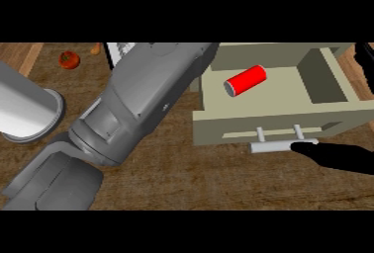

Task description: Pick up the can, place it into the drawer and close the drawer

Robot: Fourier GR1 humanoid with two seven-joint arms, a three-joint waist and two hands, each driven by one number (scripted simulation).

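Note:
The red can [245, 80] lies on its side inside the open beige drawer [219, 126], towards its back left. No hand touches the can. My right hand [342, 158] comes in from the lower right, its dark fingers stretched out against the right end of the drawer's white bar handle [274, 147]. My left forearm [139, 108] runs as a big grey shape from the lower left up to the view's top edge, just left of the drawer. Its hand lies beyond that edge.
A tall grey cylinder [25, 111] stands at the left edge. A red tomato [70, 59] and a small orange thing [96, 48] lie at the back left on the brown counter [219, 178]. A dark shape [364, 54] shows at the right edge.

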